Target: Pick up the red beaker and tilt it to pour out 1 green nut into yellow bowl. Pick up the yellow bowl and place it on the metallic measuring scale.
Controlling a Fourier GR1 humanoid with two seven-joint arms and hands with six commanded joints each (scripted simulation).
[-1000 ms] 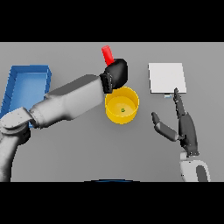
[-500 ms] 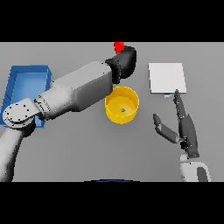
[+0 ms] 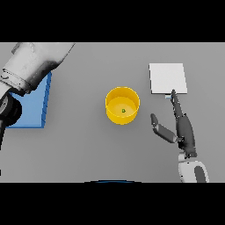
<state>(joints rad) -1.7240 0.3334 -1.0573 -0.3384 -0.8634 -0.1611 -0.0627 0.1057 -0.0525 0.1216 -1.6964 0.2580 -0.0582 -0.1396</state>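
The yellow bowl (image 3: 122,105) stands mid-table with a small green nut (image 3: 124,110) lying inside it. To its right, further back, lies the flat pale metallic scale (image 3: 167,78). My right hand (image 3: 179,127) is open beside the bowl, fingers straight and pointing toward the scale's front edge, thumb spread toward the bowl. My left arm crosses the top left corner; its hand is out of view. The red beaker shows nowhere.
A blue tray (image 3: 36,105) lies at the left, partly hidden under my left arm (image 3: 35,63).
My left arm has swung up and left, carrying its hand and the red beaker out of view. The right hand has stayed put.
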